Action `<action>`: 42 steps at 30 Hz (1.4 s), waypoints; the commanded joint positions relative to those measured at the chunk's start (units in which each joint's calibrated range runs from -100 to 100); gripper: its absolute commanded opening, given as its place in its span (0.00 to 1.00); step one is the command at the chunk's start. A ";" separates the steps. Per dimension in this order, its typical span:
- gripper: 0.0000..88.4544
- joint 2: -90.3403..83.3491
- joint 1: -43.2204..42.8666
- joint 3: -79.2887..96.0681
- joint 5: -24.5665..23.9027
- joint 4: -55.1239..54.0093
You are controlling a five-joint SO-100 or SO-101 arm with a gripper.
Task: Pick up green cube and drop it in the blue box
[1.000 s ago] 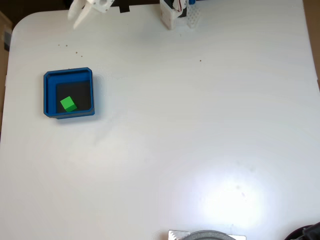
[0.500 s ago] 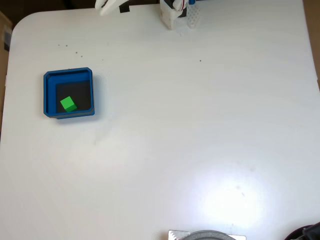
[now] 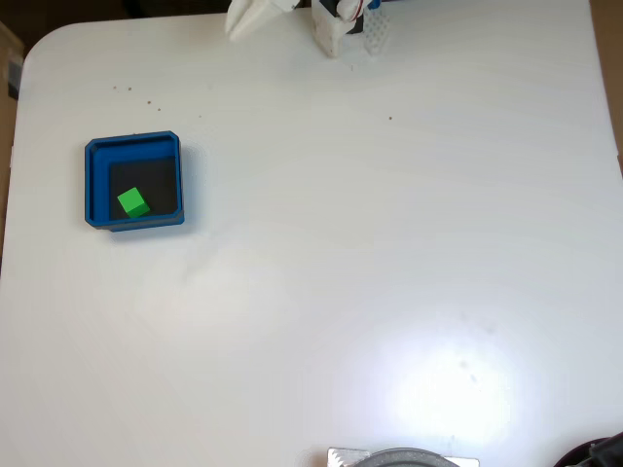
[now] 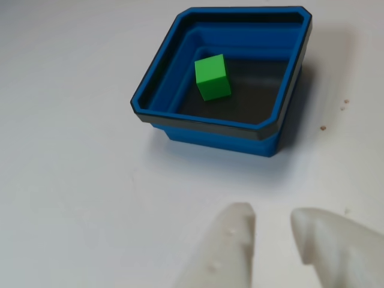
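While resting in blue box [image 3: 133, 148], green cube [image 3: 133, 203], jaws apart, empty.

1. In the fixed view the arm [image 3: 336, 24] is cut off by the top edge; just its white base and a bit of the gripper [image 3: 245, 19] show, too small to tell how the jaws stand.
2. In the other view the gripper [image 4: 273, 228] is cut by the bottom edge; just two white fingertips [image 4: 231, 237] show.
3. A grey round thing [image 3: 404, 457] at the bottom edge of the fixed view is mostly cut off; what it is cannot be told.
4. A dark thing [image 3: 599, 454] in the bottom right corner is also cut off.
5. Tiny dark specks [image 3: 136, 94] on the table [image 3: 389, 243] are too small to identify.
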 commanded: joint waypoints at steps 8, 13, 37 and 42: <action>0.01 -16.62 -0.29 17.18 3.13 -1.32; 0.01 -21.05 -0.29 26.51 6.54 -3.68; 0.01 -23.56 -13.57 46.80 6.94 -32.30; 0.01 -23.56 -22.35 46.80 6.74 -32.13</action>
